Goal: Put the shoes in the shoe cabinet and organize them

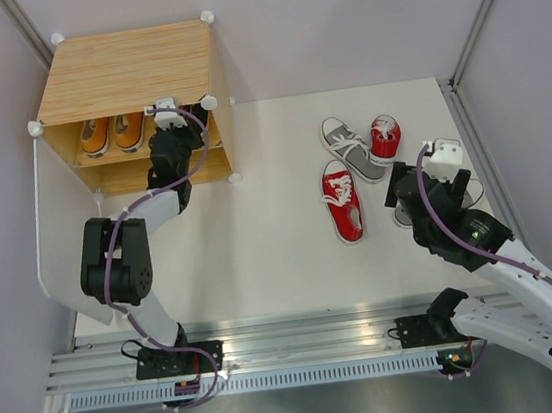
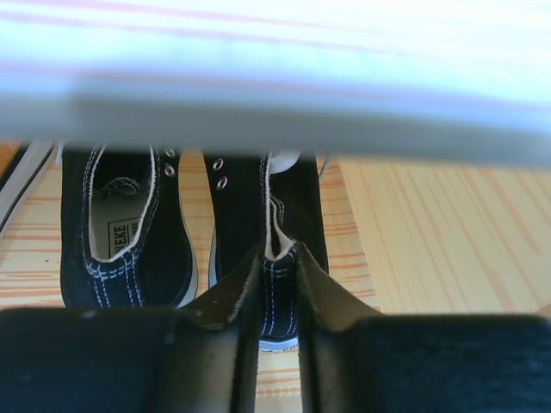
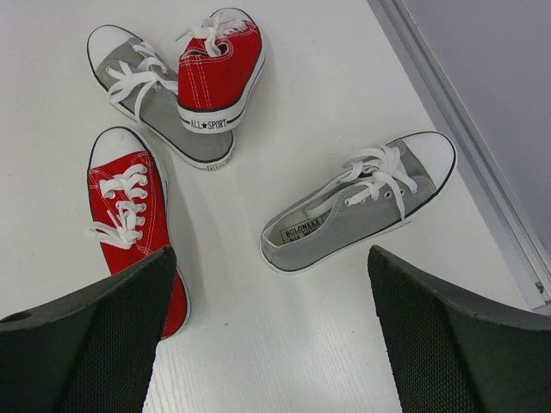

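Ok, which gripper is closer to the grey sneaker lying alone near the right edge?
Right. The right gripper hovers open above that grey sneaker; the left gripper is far off inside the shoe cabinet, gripping the heel of a black sneaker.

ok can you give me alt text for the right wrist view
Four small sneakers lie on a white table beneath the right tool's wide-open fingers: one grey shoe in the middle, one red shoe at left, and at top left a second red shoe overlapping a second grey shoe. A metal rail runs along the table's right edge.
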Controlling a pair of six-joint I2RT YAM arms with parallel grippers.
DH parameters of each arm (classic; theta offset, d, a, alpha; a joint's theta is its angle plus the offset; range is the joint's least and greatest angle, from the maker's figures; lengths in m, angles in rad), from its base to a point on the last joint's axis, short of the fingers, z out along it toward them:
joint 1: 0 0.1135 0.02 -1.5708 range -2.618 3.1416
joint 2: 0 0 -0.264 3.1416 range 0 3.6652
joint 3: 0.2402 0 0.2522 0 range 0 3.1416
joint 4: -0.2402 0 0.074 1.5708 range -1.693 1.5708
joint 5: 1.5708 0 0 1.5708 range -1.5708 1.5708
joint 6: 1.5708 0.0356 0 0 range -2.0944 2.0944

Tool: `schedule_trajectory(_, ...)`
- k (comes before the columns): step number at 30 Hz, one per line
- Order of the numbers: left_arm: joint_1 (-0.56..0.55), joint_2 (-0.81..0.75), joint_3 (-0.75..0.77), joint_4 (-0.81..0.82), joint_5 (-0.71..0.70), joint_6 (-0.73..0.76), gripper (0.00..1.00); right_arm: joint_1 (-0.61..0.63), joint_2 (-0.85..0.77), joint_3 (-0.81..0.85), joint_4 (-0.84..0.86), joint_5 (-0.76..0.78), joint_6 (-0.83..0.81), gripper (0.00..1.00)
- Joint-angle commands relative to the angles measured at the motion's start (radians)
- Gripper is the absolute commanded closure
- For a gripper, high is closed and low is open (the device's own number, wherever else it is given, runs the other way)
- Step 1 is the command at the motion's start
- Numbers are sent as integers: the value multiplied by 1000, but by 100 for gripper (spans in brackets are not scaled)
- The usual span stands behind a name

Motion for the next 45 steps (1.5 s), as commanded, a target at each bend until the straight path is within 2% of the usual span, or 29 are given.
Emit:
schedule_trajectory(1,-6,-36,-18,33,8,-3,74,-4,-10,12,18,18,-16,4)
schedule_trajectory(6,-7,-126,-87,-1,9,-1,67,-2,-10,13,31,0,-28,4)
schedule_trajectory(8,-7,-151,-97,-31,17,2,55,-4,-10,13,40,-15,-34,4)
schedule_trajectory(9,-7,-169,-103,-48,19,3,45,-4,-10,15,43,-25,-36,4)
schedule_trajectory(13,-7,-243,-127,-105,14,-4,34,-4,-11,22,46,-48,-41,4)
schedule_trajectory(17,-7,-352,-179,-186,12,-27,30,-4,-25,33,40,-74,-41,4)
schedule_trajectory(22,-7,-505,-265,-329,17,-73,20,-4,-47,36,29,-100,-39,4)
schedule_trajectory(26,-12,-678,-371,-439,37,-148,16,-4,-70,30,28,-112,-41,4)
schedule_trajectory(30,-26,-801,-402,-673,28,-225,13,-2,-70,32,19,-124,-35,4)
schedule_trajectory(33,-58,-881,-422,-783,42,-290,11,-4,-60,25,9,-149,-25,4)
schedule_trajectory(37,-200,-932,-437,-909,7,-398,9,-5,-37,28,-5,-177,14,5)
schedule_trajectory(38,-302,-929,-443,-914,-47,-447,9,-4,-36,28,-3,-184,27,5)
schedule_trajectory(39,-356,-926,-442,-912,-76,-469,9,-4,-36,28,-3,-186,34,5)
schedule_trajectory(40,-463,-894,-433,-912,-137,-513,9,-4,-37,30,-11,-190,48,5)
schedule_trajectory(42,-561,-842,-413,-909,-197,-550,9,-4,-42,35,-21,-197,62,5)
schedule_trajectory(43,-652,-784,-399,-906,-260,-573,10,-2,-45,41,-29,-198,70,5)
schedule_trajectory(45,-734,-707,-345,-898,-325,-589,10,-2,-54,50,-60,-206,88,5)
